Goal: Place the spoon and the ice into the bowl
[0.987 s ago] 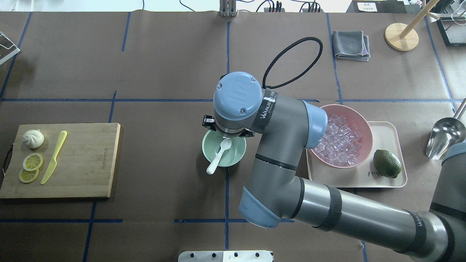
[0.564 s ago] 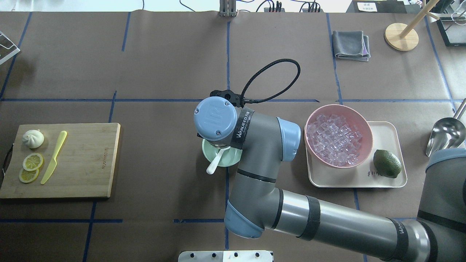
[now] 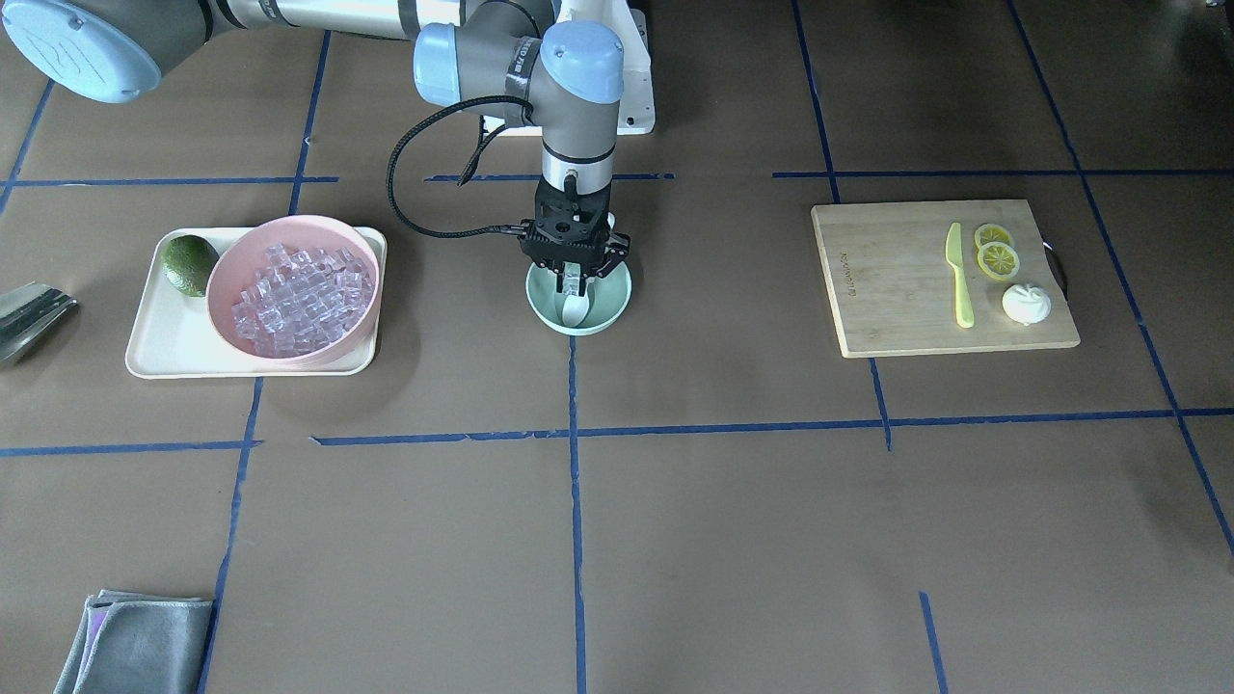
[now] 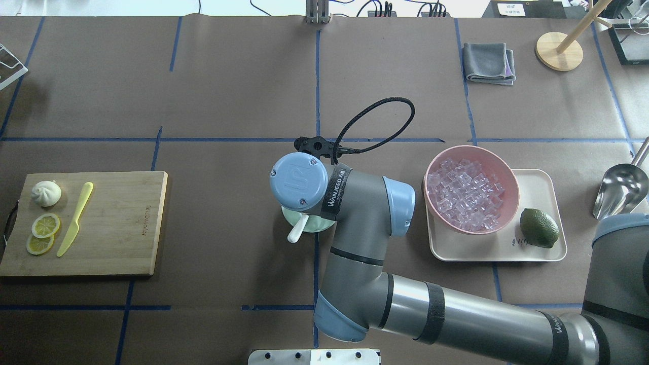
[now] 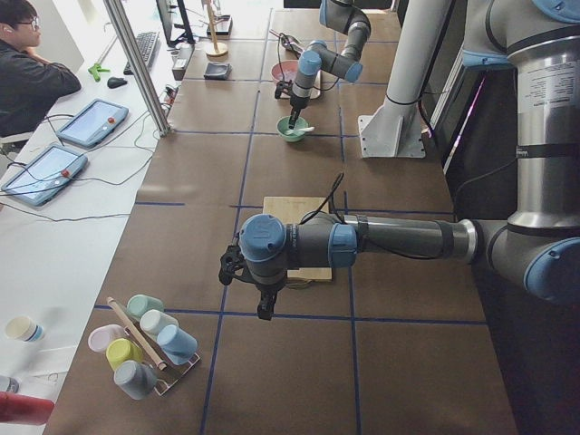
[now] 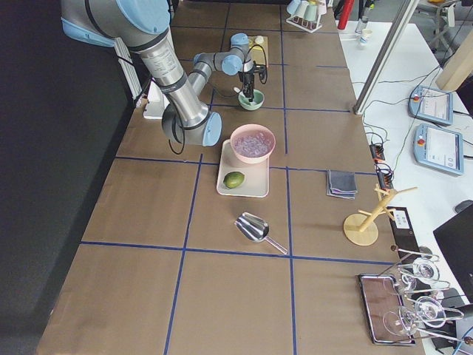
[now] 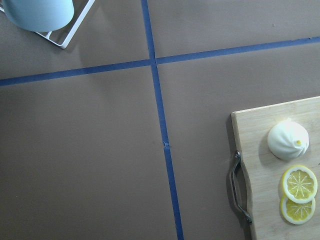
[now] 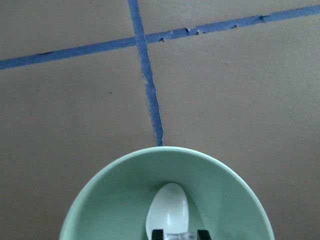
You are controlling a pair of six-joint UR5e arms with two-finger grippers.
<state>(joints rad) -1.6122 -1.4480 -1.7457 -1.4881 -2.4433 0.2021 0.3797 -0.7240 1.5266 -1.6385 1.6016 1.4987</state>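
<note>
A: What moved in the last second?

B: Right arm only. A second ago its wrist sat over the far rim of the mint-green bowl (image 3: 609,301) and its elbow hid the edge of the pink bowl (image 3: 227,253). Now it sits square over the mint-green bowl, and your overhead view shows the pink bowl uncovered. It has barely drifted in the last half second, so I read it as settling.

A: Jaws?

B: The right gripper (image 3: 574,284) hangs low over the bowl, tips down above the scoop. The jaws are narrow but not fully together. The wrist cam shows something pale and glassy pinched between them, which I take for an ice cube (image 8: 180,235). It's at the frame edge, so you can't be certain.

A: Spoon?

B: The spoon (image 3: 576,310) hasn't shifted. Its scoop is inside the bowl and the handle leans out over the rim toward the robot. I'd call that half done.

A: Any ice in the bowl yet?

B: None that I can see. The rest of the ice (image 3: 299,299) is heaped in the pink bowl on the tray (image 3: 159,337).

A: Left arm?

B: The left gripper (image 5: 264,311) hangs over the bench (image 3: 675,501) by the cutting board (image 7: 260,150), well apart from the bowls. Only the side cam shows it, so I can't tell if its jaws are apart or together.

A: Next?

B: My read is that the carry is over and the release comes next. The cube is right above the scoop, so it may bounce off. Watch the handle too, because a knock from the jaws could tip the spoon out.
</note>
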